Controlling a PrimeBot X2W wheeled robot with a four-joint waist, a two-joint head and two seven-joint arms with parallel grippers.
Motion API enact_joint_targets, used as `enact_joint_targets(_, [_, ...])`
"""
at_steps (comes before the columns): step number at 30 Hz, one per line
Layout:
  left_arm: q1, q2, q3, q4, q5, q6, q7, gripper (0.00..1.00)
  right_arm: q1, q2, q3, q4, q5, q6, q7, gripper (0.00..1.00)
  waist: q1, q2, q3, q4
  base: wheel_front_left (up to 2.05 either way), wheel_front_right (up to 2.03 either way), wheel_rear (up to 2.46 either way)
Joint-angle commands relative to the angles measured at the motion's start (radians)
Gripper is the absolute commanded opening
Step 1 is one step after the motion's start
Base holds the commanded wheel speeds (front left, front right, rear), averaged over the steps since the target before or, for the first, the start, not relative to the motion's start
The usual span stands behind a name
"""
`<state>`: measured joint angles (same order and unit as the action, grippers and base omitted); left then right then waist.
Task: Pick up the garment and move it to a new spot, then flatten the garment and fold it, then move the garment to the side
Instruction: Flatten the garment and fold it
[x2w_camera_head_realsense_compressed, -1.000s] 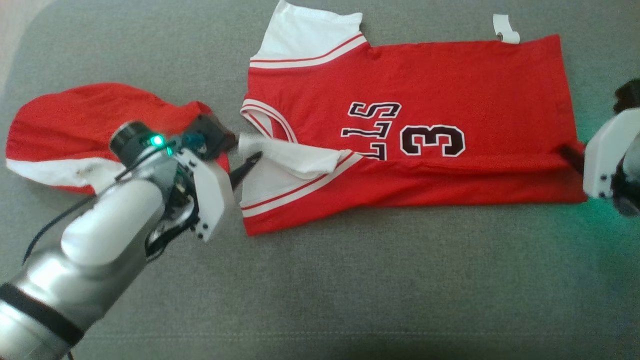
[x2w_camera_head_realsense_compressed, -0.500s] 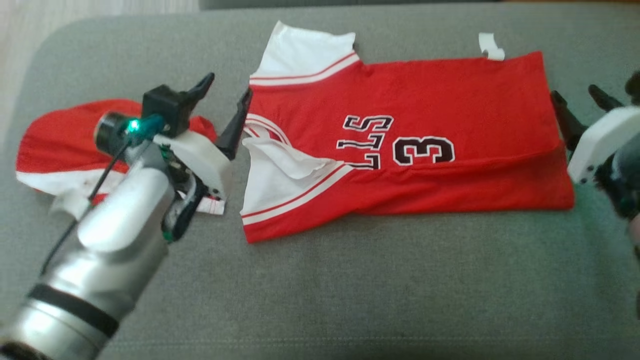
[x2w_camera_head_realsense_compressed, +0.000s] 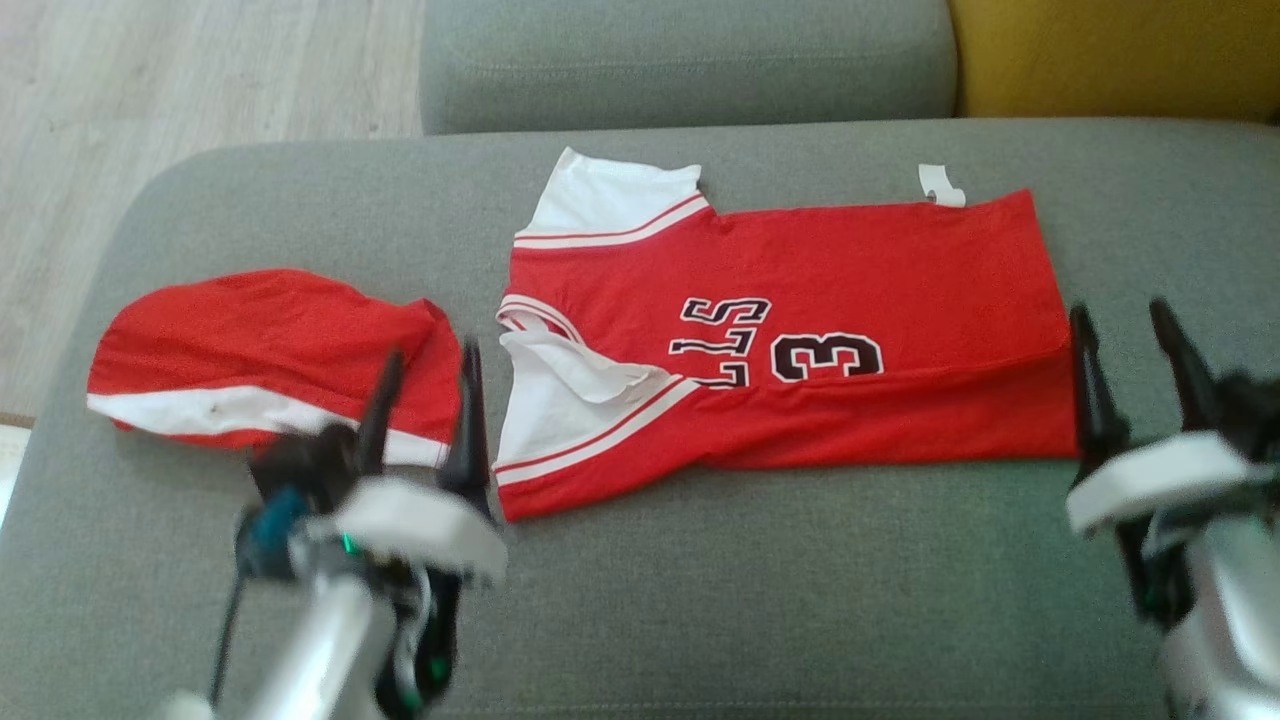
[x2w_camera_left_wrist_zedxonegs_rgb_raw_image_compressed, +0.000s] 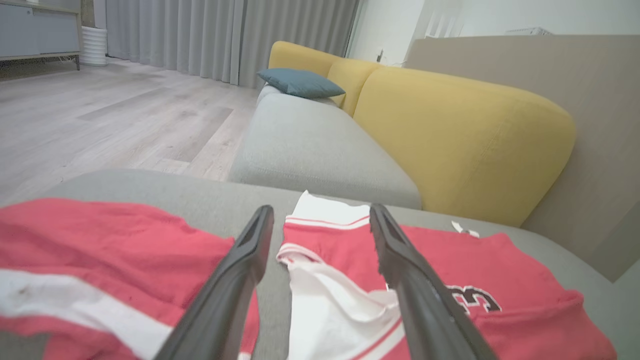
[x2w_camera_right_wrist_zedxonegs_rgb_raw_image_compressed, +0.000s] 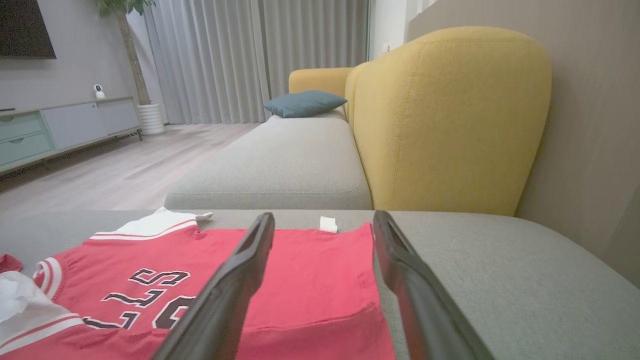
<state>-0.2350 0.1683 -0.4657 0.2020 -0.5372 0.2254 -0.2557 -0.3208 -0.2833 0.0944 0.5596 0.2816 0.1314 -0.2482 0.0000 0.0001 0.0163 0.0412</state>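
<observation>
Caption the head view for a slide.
Red number-3 jersey, partly folded, on a grey sofa cushion between the open left hand and open right hand; another red garment lies left.

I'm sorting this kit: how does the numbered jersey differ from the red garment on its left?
The jersey lies spread flat, one long edge folded over; the red garment lies bunched and rounded. The jersey bears black lettering and a 3; the red garment shows no print. Both are red with white trim.
</observation>
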Motion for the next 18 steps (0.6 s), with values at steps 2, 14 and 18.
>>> enact_joint_targets(2, [0.005,-0.014,0.059,-0.032,0.037,-0.009,-0.006,1.00,0.055,0.039,-0.039,-0.104,-0.063,-0.001,-0.013,1.00,0.0000,-0.0001,-0.010,-0.003,0.00,0.00,0.00])
enact_joint_targets(14, [0.031,-0.078,0.056,0.215,0.126,-0.077,0.004,1.00,0.197,0.159,-0.141,-0.319,-0.216,-0.001,0.020,1.00,0.0000,-0.0001,0.024,-0.036,0.00,0.00,0.00])
enact_joint_targets(18, [-0.025,-0.086,0.039,0.337,0.129,-0.073,0.048,1.00,0.190,0.154,-0.139,-0.349,-0.221,-0.001,0.038,1.00,0.0000,-0.0001,0.051,-0.053,0.00,0.00,0.00])
